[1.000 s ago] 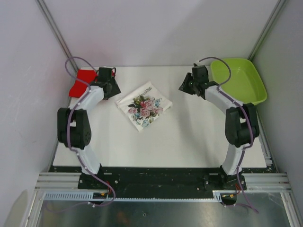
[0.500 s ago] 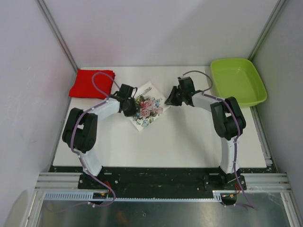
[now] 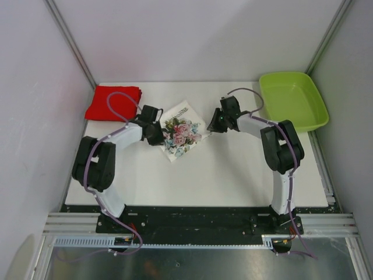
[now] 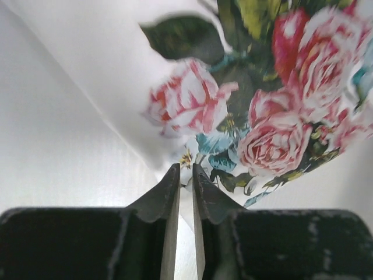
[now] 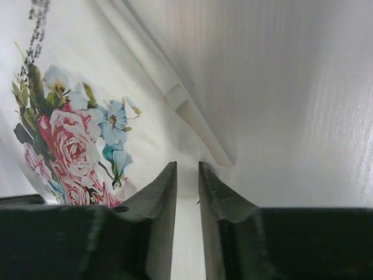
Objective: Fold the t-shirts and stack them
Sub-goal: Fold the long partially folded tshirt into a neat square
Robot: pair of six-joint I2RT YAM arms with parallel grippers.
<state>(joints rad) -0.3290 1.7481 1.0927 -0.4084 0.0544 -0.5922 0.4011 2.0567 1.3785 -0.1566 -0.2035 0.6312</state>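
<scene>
White table [image 3: 233, 175] boxed in by pale walls, seen from above. Right at the near edge there's a black base plate [image 3: 192, 219] that both arms are bolted to.

Heading out from there, the left arm [image 3: 125, 135] bends in toward the middle and the right arm [image 3: 256, 123] mirrors it. They meet at either side of the white t-shirt [image 3: 180, 135], the one with the pink roses and green leaves printed on it. It's folded into a small square, turned like a diamond, lying flat a bit left of center.

The left jaws sit at the shirt's left corner. From the wrist view they're squeezed nearly together, with the shirt's edge running right into the thin slit, but they're just above the cloth, holding nothing. Same deal with the right jaws at the right corner: narrow gap, no fabric between them, a folded edge just ahead of the tips.

Further back, the red t-shirt [image 3: 99, 108] lies folded in the far left corner, well apart from the white one, with the left arm's purple cable looping over it in the view. The far right corner has a lime-green tray [image 3: 285, 74].
</scene>
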